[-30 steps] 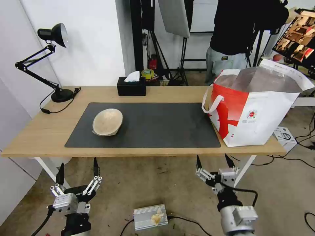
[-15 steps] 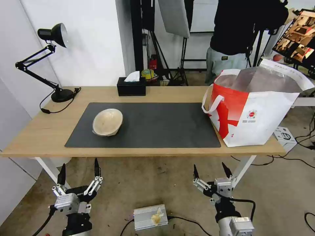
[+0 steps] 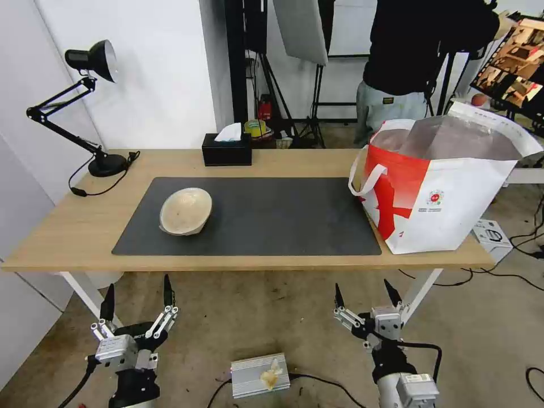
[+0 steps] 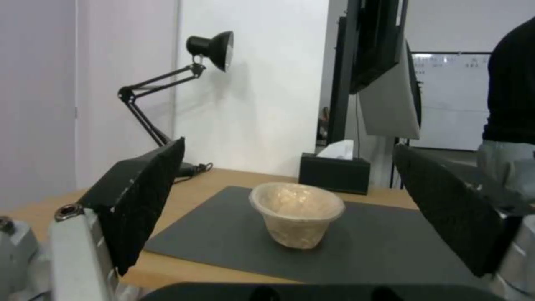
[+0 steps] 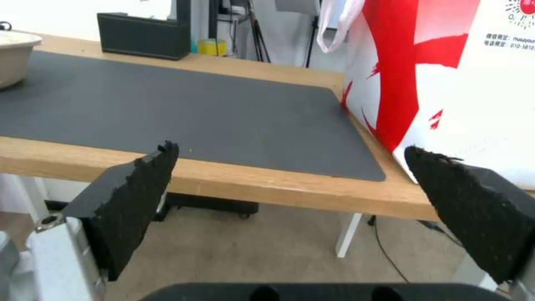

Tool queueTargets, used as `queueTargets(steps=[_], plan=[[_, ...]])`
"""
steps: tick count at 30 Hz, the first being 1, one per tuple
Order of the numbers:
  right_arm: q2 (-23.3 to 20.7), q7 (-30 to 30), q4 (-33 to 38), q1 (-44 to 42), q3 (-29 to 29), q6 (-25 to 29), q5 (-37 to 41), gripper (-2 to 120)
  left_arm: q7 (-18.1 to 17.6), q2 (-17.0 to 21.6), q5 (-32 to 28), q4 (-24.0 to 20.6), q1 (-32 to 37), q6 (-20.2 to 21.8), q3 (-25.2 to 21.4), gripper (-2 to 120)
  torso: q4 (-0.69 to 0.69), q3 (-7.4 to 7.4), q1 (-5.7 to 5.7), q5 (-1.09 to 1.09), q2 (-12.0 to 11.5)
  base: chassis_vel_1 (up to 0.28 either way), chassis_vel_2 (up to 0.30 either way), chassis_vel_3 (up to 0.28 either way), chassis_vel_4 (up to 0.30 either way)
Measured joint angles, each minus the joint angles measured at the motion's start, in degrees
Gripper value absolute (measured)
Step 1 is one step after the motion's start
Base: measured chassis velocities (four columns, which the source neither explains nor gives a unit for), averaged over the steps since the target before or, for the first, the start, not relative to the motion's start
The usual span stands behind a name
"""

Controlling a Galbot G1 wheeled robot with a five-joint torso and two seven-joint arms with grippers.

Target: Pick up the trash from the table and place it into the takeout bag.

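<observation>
Ahead of the left jaws, the beige paper-pulp bowl (image 4: 296, 213) looks rough, fibrous and matt. It sits on a smooth matt dark grey mat (image 3: 272, 218) over the light-wood surface (image 3: 68, 232). Beyond the right jaws, the takeout bag (image 3: 453, 198) has a slightly glossy white-and-red skin and crinkled silver foil lining.

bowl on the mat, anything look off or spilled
Nothing stands out. The bowl sits upright on the mat, nothing spilled around it. The bag stands open at the table's right end.
</observation>
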Motion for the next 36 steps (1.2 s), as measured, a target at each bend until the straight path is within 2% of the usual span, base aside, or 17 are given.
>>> queueTargets(steps=[5,8,9,12,13,15,17,18,22,23,27,28,31,32,34,36], plan=[[0.0,0.0,0.0,0.0,0.0,0.0,0.0,100,-2.6,0.4,-1.8,-3.1,0.5,3.0,0.4,100,0.0,0.0,0.0,0.0,0.0,0.0,0.0,0.0,0.0],[0.0,0.0,0.0,0.0,0.0,0.0,0.0,100,-6.0,1.5,-6.7,-7.0,1.2,7.6,0.4,100,0.0,0.0,0.0,0.0,0.0,0.0,0.0,0.0,0.0],[0.0,0.0,0.0,0.0,0.0,0.0,0.0,100,-6.0,1.5,-6.7,-7.0,1.2,7.6,0.4,100,0.0,0.0,0.0,0.0,0.0,0.0,0.0,0.0,0.0],[0.0,0.0,0.0,0.0,0.0,0.0,0.1,100,-8.3,2.8,-15.2,-11.1,1.6,13.2,-0.6,100,0.01,0.0,0.0,0.0,0.0,0.0,0.0,0.0,0.0],[0.0,0.0,0.0,0.0,0.0,0.0,0.1,100,-8.3,2.8,-15.2,-11.1,1.6,13.2,-0.6,100,0.01,0.0,0.0,0.0,0.0,0.0,0.0,0.0,0.0],[0.0,0.0,0.0,0.1,0.0,0.0,0.1,100,-9.9,4.3,-22.4,-12.6,0.8,18.0,-1.8,100,-0.01,0.0,0.0,0.01,0.0,0.0,0.0,0.0,0.0],[0.0,-0.1,0.0,0.1,0.0,0.0,0.1,100,-10.9,5.6,-26.7,-12.8,0.0,20.3,-2.8,100,0.01,0.0,0.01,-0.01,0.0,0.0,0.0,0.0,0.0],[0.0,-0.1,0.0,0.1,0.0,0.0,0.1,100,-10.9,5.6,-26.7,-12.8,0.0,20.3,-2.8,100,0.01,0.0,0.01,-0.01,0.0,0.0,0.0,0.0,0.0],[0.0,-0.1,0.0,0.1,0.0,0.0,0.1,100,-12.7,10.1,-35.0,-12.8,-1.6,22.9,-4.4,100,0.0,0.0,0.0,0.0,0.0,0.0,0.0,0.0,0.0],[0.0,-0.1,0.0,0.1,0.0,0.0,0.1,100,-12.7,10.1,-35.0,-12.8,-1.6,22.9,-4.4,100,0.0,0.0,0.0,0.0,0.0,0.0,0.0,0.0,0.0],[0.0,-0.1,0.0,0.1,0.0,0.0,0.1,100,-14.1,14.2,-47.2,-12.8,-4.4,25.6,-6.3,100,0.0,0.0,0.0,0.0,0.0,0.0,0.0,0.0,0.0],[0.0,-0.1,0.0,0.1,0.0,0.0,0.1,100,-14.1,14.2,-47.2,-12.8,-4.4,25.6,-6.3,100,0.0,0.0,0.0,0.0,0.0,0.0,0.0,0.0,0.0],[0.0,-0.1,0.0,0.1,0.0,0.0,0.1,100,-15.6,16.0,-55.4,-12.8,-7.7,27.6,-7.9,100,0.0,0.0,0.0,-0.01,0.0,0.0,0.0,0.0,0.0],[0.0,-0.1,0.0,0.1,0.0,0.0,0.1,100,-15.6,16.0,-55.4,-12.8,-7.7,27.6,-7.9,100,0.0,0.0,0.0,-0.01,0.0,0.0,0.0,0.0,0.0],[0.0,-0.1,0.0,0.1,0.0,0.1,0.1,100,-16.7,17.8,-63.0,-12.7,-10.6,28.9,-8.2,100,0.0,0.0,0.01,-0.01,0.0,0.0,0.0,0.0,0.0],[0.0,-0.1,0.0,0.1,0.0,0.1,0.1,100,-16.8,18.4,-64.8,-12.7,-11.4,29.2,-8.3,100,0.0,0.0,0.01,0.0,0.0,0.0,0.0,0.0,0.0]])
